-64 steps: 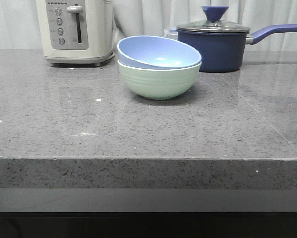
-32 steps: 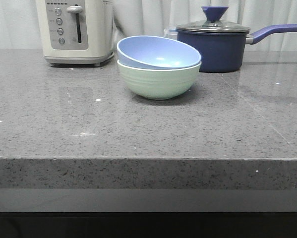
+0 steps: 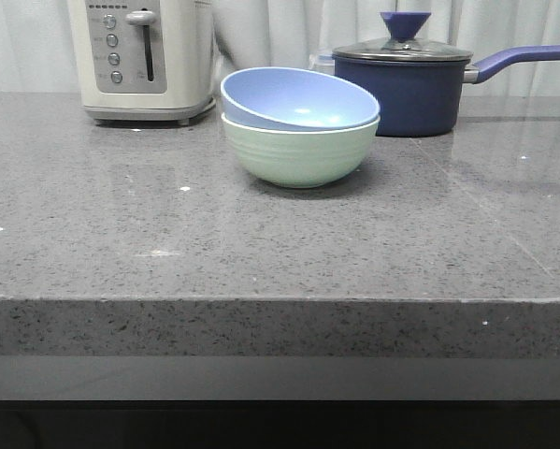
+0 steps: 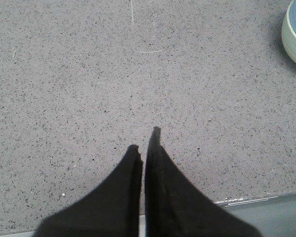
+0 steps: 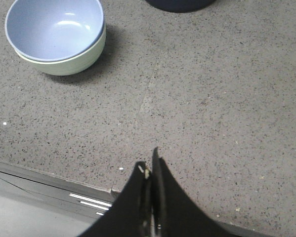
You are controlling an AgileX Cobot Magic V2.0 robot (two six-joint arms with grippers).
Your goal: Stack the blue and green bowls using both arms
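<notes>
The blue bowl (image 3: 298, 98) sits tilted inside the green bowl (image 3: 300, 154) on the grey countertop (image 3: 261, 243), toward the back middle. Both show in the right wrist view, blue bowl (image 5: 55, 27) in green bowl (image 5: 76, 61). An edge of the green bowl (image 4: 292, 37) shows in the left wrist view. My left gripper (image 4: 144, 140) is shut and empty over the counter near its front edge. My right gripper (image 5: 148, 165) is shut and empty over the counter's front edge, well apart from the bowls. Neither arm shows in the front view.
A cream toaster (image 3: 144, 56) stands at the back left. A dark navy lidded saucepan (image 3: 406, 84) stands behind the bowls at the back right, handle (image 3: 523, 61) pointing right; its base (image 5: 180, 4) shows in the right wrist view. The counter's front edge (image 3: 261, 299) is near.
</notes>
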